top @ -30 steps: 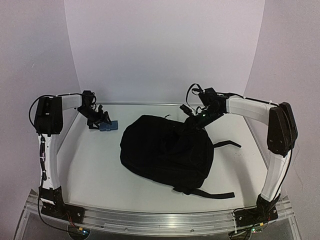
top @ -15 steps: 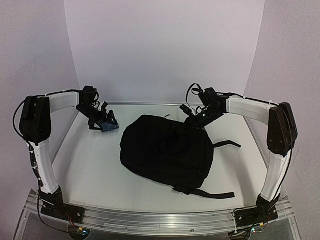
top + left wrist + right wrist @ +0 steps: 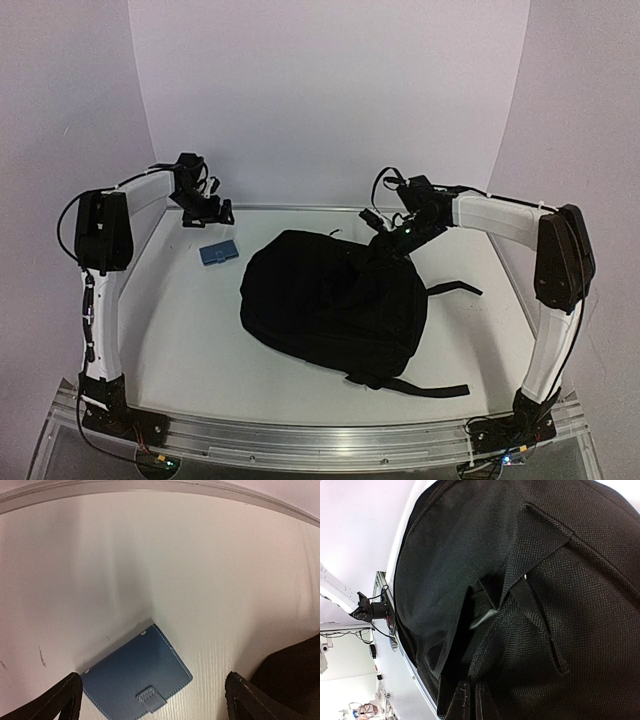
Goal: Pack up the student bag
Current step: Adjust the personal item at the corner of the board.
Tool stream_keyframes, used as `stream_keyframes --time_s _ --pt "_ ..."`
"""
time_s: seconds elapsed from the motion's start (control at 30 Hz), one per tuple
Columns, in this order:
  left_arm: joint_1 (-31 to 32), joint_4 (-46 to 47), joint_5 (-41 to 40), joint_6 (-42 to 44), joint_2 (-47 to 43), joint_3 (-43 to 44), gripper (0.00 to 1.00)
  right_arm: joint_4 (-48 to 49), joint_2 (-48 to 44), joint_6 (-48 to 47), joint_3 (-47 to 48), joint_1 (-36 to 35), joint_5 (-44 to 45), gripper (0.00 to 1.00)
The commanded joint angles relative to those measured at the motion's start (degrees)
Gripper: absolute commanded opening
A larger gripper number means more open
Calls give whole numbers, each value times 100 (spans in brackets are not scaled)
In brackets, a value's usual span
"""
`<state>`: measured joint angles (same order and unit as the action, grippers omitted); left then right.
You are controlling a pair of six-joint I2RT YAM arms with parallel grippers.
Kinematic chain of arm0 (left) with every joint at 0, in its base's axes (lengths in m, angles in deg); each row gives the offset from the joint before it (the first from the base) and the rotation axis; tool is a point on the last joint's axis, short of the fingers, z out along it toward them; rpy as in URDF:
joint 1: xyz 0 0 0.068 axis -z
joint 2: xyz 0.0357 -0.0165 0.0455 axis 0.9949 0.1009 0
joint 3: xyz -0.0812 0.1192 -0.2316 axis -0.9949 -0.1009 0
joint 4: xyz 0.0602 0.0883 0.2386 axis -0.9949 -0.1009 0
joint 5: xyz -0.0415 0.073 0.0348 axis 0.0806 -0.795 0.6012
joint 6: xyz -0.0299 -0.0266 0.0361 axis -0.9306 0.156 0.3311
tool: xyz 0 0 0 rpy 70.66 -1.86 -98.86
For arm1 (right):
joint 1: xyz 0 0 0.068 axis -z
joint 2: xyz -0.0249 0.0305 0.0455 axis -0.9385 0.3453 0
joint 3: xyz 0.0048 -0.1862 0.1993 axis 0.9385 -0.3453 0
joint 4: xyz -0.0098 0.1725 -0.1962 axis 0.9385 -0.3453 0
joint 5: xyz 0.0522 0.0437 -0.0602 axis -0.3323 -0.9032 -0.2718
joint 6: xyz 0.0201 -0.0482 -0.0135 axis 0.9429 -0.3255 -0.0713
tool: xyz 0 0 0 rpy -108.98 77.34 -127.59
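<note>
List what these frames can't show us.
- Student bag interior: top view shows only black outer fabric; right wrist view is too close.
- What the shut right claw pinches, strap or zipper pull: black on black, cut by the bottom edge of its wrist view.
- Blue wallet: lower edge cut off in the left wrist view; tiny from above.

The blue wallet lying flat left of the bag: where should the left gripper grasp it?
Likely across its narrower width, coming straight down from above. The blue wallet lies flat on the table, clear of the student bag, so only its thin side edges offer the open left gripper purchase.
</note>
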<state>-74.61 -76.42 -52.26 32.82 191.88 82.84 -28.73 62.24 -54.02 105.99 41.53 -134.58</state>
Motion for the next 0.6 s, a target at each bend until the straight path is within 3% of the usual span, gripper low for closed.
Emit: stream_keyframes --time_s 0.0,0.37,0.57 --pt "-166 44 172 -450 565 448 100 -99 -338 -129 -61 -33 59 0" --pt "-265 259 736 -520 882 320 100 -105 -278 -141 -14 -30 11 0" --pt "-250 225 1514 -200 391 -620 99 -110 -298 -145 -16 -34 -24 0"
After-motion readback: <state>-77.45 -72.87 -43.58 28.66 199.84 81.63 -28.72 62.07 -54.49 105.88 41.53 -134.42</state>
